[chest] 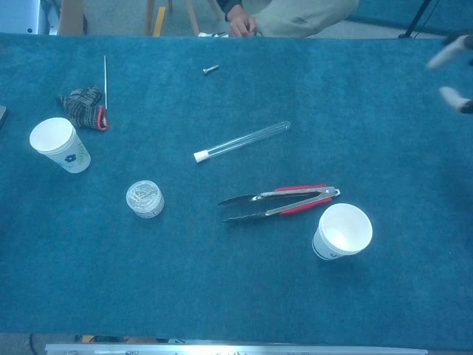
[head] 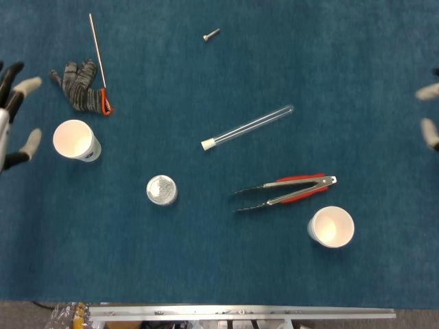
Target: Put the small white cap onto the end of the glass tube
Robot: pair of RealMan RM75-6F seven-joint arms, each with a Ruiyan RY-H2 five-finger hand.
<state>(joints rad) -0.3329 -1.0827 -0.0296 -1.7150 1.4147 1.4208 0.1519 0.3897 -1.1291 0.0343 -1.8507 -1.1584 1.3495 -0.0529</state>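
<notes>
The glass tube [head: 250, 125] lies slantwise on the blue cloth at mid-table, also seen in the chest view [chest: 242, 140]. The small white cap [head: 206, 144] sits on its lower left end [chest: 199, 156]. Neither hand touches the tube. My left hand [head: 5, 118] shows at the far left edge of the head view, fingers spread and holding nothing. Only the pale fingertips of my right hand [head: 430, 130] show at the far right edge, apart and holding nothing; they appear blurred in the chest view [chest: 452, 95].
Red-handled tongs [head: 288, 190] lie below the tube, with a paper cup [head: 331, 227] beside them. Another paper cup [head: 75, 140], a grey glove [head: 77, 85] and a thin screwdriver [head: 97, 48] are at the left. A round tin [head: 161, 190] and a screw [head: 210, 33] also lie about.
</notes>
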